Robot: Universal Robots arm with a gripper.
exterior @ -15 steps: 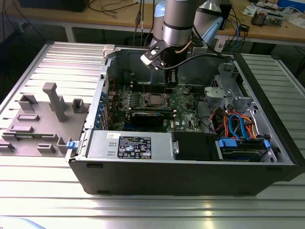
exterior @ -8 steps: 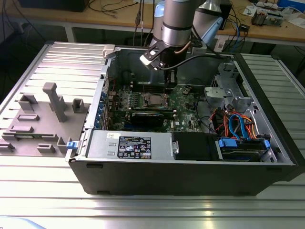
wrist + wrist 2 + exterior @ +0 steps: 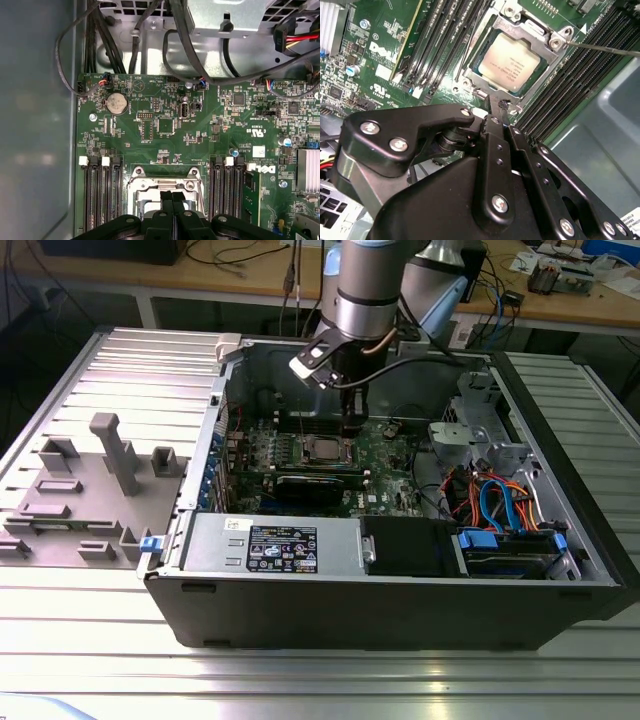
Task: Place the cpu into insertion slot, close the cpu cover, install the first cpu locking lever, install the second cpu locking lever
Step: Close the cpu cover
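Silver-grey cpu (image 3: pixel 510 62) sits flat in the insertion slot (image 3: pixel 467 80), near the centre of the exterior view, inside the open computer case (image 3: pixel 400 610). We note the cpu cover (image 3: pixel 530 31) lying down over it, with the chip's top showing through the window. Placing and covering look done, in our judgement.

Claw (image 3: pixel 494 102) is clenched, fingers pressed together with nothing visible between them, its tip right at the edge of the insertion slot. We read that narrow closed shape as suited to pushing or hooking a thin part, not to carrying anything. One thin locking lever (image 3: pixel 602 47) runs from a corner of the insertion slot out over the memory slots (image 3: pixel 570 90). We judge it unlatched but cannot confirm the catch.

Surroundings: more memory slots flank the other side of the insertion slot, so the claw works in a narrow lane between them. In the first wrist view a coin battery (image 3: pixel 116 102) and black cables (image 3: pixel 125 40) lie beyond the insertion slot, well apart from the claw. In the exterior view the graphics card (image 3: pixel 318 483) lies just below the cpu in the frame, near the arm. Orange and blue cables (image 3: pixel 490 505) bunch toward the exterior view's right. Grey fixtures (image 3: pixel 110 455) stand on the ribbed metal surface (image 3: pixel 300 680) at the exterior view's left, well apart from the work.
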